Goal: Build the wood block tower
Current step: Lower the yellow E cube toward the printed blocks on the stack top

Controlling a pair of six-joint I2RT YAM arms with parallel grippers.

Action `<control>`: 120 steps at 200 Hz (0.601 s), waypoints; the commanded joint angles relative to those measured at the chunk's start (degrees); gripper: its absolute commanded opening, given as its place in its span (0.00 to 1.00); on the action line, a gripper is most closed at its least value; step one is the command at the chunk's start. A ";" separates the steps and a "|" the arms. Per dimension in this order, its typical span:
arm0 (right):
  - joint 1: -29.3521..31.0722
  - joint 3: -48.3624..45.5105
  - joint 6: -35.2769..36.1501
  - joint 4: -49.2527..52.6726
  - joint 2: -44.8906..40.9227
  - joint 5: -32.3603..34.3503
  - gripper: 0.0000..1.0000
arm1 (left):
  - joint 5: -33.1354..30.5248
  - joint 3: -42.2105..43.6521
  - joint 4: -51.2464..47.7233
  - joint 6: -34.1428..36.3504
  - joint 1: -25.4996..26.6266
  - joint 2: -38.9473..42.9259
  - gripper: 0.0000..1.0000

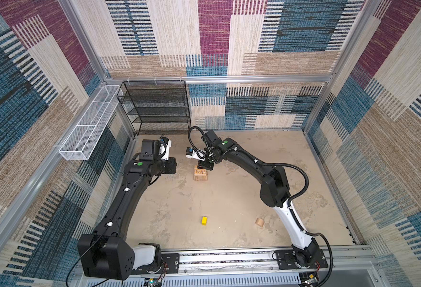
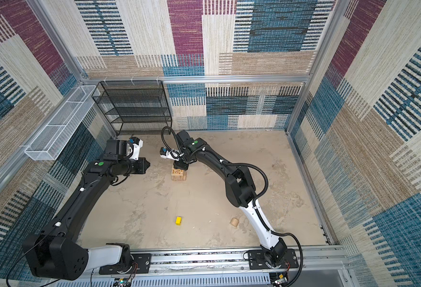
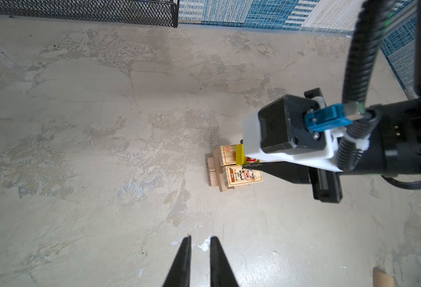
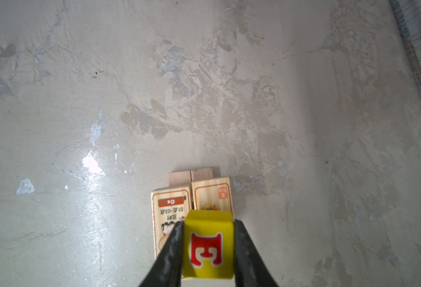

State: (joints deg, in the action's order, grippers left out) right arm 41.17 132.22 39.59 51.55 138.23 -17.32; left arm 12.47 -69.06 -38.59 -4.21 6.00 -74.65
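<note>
- The right end effector [image 4: 208, 222] grips a yellow block [image 4: 208, 248] with a red letter on its top. One jaw presses on each side of the block.
- The tower [image 1: 200, 175] stands on the table [image 1: 229, 198] directly below this end effector. So far it is low: two picture blocks [image 4: 171, 211] lie side by side on a layer of plain blocks [image 4: 192, 176].
- The yellow block hangs over one of the two picture blocks. I cannot tell if it already touches them.
- The left end effector [image 3: 200, 238] is to the side of the tower, well apart from it. Its jaws are narrow, with only a small gap, and hold nothing.
- A second yellow block [image 1: 204, 220] and a rounded piece [image 1: 260, 222] lie loose on the table, far from both end effectors, toward the robot's base.
- I judge that the step in hand is to place the yellow block as the next layer, so the task is perhaps half done.
- The next move, I think, calls for a slow and straight lowering until the block sits flat, then a gentle opening. A jaw that drags could push a picture block off the layer under it.
</note>
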 commanded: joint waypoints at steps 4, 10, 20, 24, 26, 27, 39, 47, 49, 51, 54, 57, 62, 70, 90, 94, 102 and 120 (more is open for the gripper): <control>0.05 1.54 1.86 1.61 1.07 0.85 0.00 | 1.06 -0.28 0.43 -0.28 -0.15 -0.22 0.19; 0.05 1.97 2.11 1.78 1.28 1.03 0.00 | 1.19 -0.28 0.53 -0.27 -0.20 -0.29 0.19; 0.03 2.63 2.45 2.14 1.64 1.15 0.00 | 1.37 -0.22 0.64 -0.36 -0.15 -0.29 0.19; 0.06 2.90 2.59 2.30 1.68 1.17 0.00 | 1.41 -0.14 0.62 -0.36 -0.20 -0.32 0.19; 0.03 3.03 2.68 2.43 1.75 1.18 0.00 | 1.42 -0.14 0.62 -0.36 -0.24 -0.27 0.19; 0.04 3.03 2.73 2.42 1.76 1.21 0.00 | 1.42 -0.13 0.66 -0.36 -0.22 -0.34 0.19; 0.05 3.39 3.08 2.51 1.93 1.62 0.00 | 1.48 -0.05 0.73 -0.45 -0.24 -0.32 0.19; 0.05 3.52 3.35 2.50 1.83 1.69 0.00 | 1.51 -0.03 0.71 -0.50 -0.37 -0.32 0.19; 0.05 3.53 3.40 2.50 1.79 1.73 0.00 | 1.51 -0.03 0.71 -0.51 -0.37 -0.32 0.19; 0.05 3.56 3.41 2.50 1.78 1.69 0.00 | 1.51 -0.03 0.71 -0.53 -0.37 -0.32 0.19; 0.05 3.60 3.51 2.55 1.70 1.74 0.00 | 1.51 -0.06 0.71 -0.54 -0.37 -0.33 0.19; 0.05 3.59 3.55 2.55 1.65 1.75 0.00 | 1.57 -0.07 0.71 -0.54 -0.41 -0.32 0.19; 0.05 3.66 3.78 2.53 1.65 1.76 0.00 | 1.59 -0.06 0.77 -0.54 -0.39 -0.34 0.19; 0.05 3.74 3.91 2.53 1.58 1.82 0.00 | 1.68 0.05 0.88 -0.65 -0.48 -0.37 0.19; 0.04 3.82 4.41 2.68 1.51 1.39 0.00 | 1.86 0.06 1.04 -0.80 -0.61 -0.32 0.19; 0.05 3.81 4.44 2.68 1.59 1.26 0.01 | 1.93 0.15 1.15 -0.89 -0.69 -0.34 0.19; 0.05 3.76 4.83 2.81 1.67 1.12 0.01 | 2.03 0.17 1.15 -0.96 -0.72 -0.45 0.19; 0.05 3.85 5.30 3.20 1.88 0.89 0.02 | 2.29 0.28 1.25 -1.07 -0.88 -0.41 0.19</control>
State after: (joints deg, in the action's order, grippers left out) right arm 41.17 135.59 43.59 53.93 139.92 -15.86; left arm 13.85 -68.99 -38.57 -4.38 5.30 -74.98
